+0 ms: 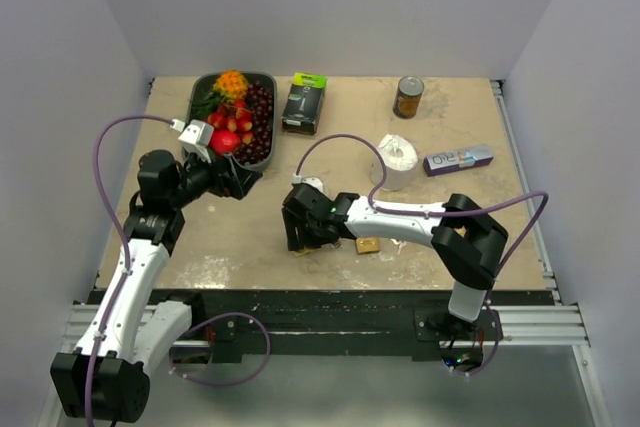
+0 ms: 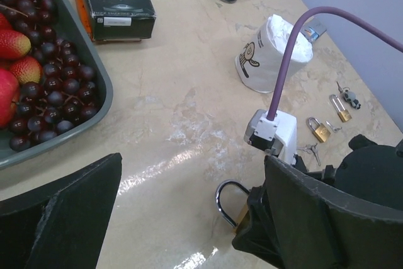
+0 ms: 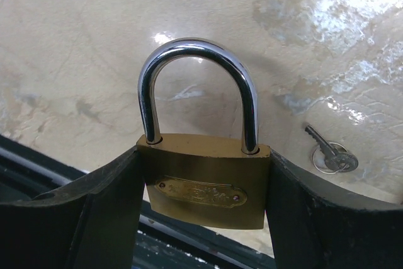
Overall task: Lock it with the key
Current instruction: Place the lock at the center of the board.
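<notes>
A brass padlock (image 3: 204, 184) with a chrome shackle (image 3: 195, 48) is clamped between my right gripper's fingers (image 3: 94, 212). Both shackle legs sit in the body. In the top view the right gripper (image 1: 299, 239) holds it low over the table's near middle. A small silver key (image 3: 329, 153) lies on the table beyond the lock, to its right. My left gripper (image 1: 243, 181) is open and empty, hovering by the fruit tray's near corner. Its wrist view shows the shackle (image 2: 223, 203) sticking out of the right gripper (image 2: 277, 231).
A grey tray (image 1: 272, 87) of grapes and fruit stands at the back left. A black box (image 1: 303, 104), a can (image 1: 408, 97), a white paper roll (image 1: 397, 162) and a small carton (image 1: 458, 159) stand behind. Two smaller padlocks (image 2: 320, 129) (image 2: 340, 108) and keys (image 2: 310, 150) lie right of the right gripper.
</notes>
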{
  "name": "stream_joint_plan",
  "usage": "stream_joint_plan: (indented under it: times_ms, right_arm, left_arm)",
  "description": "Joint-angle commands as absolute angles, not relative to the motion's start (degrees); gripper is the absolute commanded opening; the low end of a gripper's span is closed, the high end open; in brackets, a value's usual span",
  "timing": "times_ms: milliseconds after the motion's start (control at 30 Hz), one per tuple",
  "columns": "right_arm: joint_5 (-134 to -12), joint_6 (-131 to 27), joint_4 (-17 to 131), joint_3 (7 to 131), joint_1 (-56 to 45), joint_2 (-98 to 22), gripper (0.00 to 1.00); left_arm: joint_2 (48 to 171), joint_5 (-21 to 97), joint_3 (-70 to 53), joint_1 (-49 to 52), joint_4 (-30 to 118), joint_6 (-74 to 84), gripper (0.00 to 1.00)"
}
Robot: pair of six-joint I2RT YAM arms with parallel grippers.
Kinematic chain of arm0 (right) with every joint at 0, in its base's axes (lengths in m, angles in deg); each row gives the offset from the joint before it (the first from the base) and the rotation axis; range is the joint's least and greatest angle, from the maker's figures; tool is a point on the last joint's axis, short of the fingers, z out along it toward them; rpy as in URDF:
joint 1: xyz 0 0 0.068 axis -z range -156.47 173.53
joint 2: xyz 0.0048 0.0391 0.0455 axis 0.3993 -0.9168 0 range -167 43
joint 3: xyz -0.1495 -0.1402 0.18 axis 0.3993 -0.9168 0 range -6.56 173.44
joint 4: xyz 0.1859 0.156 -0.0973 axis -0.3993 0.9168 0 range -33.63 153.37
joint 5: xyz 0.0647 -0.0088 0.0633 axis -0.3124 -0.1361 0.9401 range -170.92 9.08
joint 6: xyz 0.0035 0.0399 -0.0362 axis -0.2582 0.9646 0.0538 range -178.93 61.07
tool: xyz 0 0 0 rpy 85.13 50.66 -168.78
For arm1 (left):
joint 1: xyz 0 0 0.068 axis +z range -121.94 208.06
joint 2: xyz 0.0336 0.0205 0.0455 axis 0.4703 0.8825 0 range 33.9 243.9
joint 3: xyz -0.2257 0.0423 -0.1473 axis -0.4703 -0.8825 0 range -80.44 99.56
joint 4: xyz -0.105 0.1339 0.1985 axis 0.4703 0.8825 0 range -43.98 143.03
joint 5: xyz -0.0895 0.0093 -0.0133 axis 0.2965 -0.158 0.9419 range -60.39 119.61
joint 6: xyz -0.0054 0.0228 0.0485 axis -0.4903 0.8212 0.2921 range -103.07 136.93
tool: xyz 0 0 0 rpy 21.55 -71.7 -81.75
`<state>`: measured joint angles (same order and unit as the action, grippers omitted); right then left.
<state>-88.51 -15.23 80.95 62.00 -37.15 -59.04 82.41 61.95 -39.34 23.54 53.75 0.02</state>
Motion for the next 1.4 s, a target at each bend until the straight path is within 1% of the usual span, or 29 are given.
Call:
stream_joint_plan:
  times_ms: [0, 367, 533, 633, 700, 767, 833, 867, 900, 967, 1067, 1200, 1333, 1367]
  right_arm:
    - [-92.61, -8.49, 80.36, 64.72, -36.85, -59.39, 0.00]
    - [-93.93, -4.97, 79.39, 66.56, -36.58, -63.70, 0.00]
    - [-93.49, -2.78, 80.89, 68.06, -36.23, -65.81, 0.06]
    - [-93.49, -1.02, 82.29, 67.80, -36.23, -65.99, 0.16]
    - [-93.57, -0.75, 82.65, 67.62, -36.23, -65.90, 0.18]
    - [-93.58, -0.40, 82.99, 67.62, -36.23, -65.81, 0.27]
    - [-93.84, 0.13, 83.61, 67.53, -36.23, -65.81, 0.42]
    - [-93.84, 0.30, 84.22, 67.53, -36.23, -65.81, 0.56]
    - [-94.27, 0.65, 84.66, 67.53, -36.23, -65.72, 0.60]
    - [-94.72, 1.36, 86.06, 67.71, -36.23, -65.72, 0.65]
    - [-95.86, 1.80, 87.48, 68.32, -36.23, -65.72, 0.66]
    - [-96.21, 1.89, 88.27, 68.68, -36.23, -65.72, 0.72]
    - [-95.43, 1.62, 87.22, 68.06, -36.15, -65.72, 0.83]
    - [-95.25, 1.62, 86.78, 67.89, -36.23, -65.81, 0.85]
  left_arm:
    - [81.19, 60.64, -40.62, 23.92, 51.74, 1.19, 0.99]
    - [79.87, 59.58, -44.93, 23.92, 51.39, 1.11, 0.99]
    - [80.22, 59.58, -45.72, 23.92, 50.33, 1.02, 0.99]
    - [80.48, 59.49, -45.81, 23.92, 50.24, 1.37, 0.99]
    - [80.75, 59.49, -45.90, 24.01, 50.07, 1.37, 0.99]
    - [80.83, 59.49, -46.07, 24.01, 49.89, 1.02, 0.99]
    - [80.84, 59.41, -46.34, 24.01, 49.54, 0.93, 0.99]
    - [80.75, 59.49, -46.34, 24.10, 49.45, 0.84, 0.99]
    - [80.92, 59.41, -46.43, 24.10, 49.45, 0.84, 0.99]
    - [81.27, 59.23, -46.52, 24.10, 49.37, 0.93, 0.99]
    - [81.45, 58.88, -46.87, 24.36, 48.93, 0.84, 0.99]
    - [81.71, 59.14, -47.30, 24.45, 48.40, 0.49, 0.99]
    - [81.98, 59.76, -47.22, 24.54, 48.31, 0.49, 0.99]
    - [81.98, 59.76, -47.22, 24.45, 48.40, 0.49, 0.99]
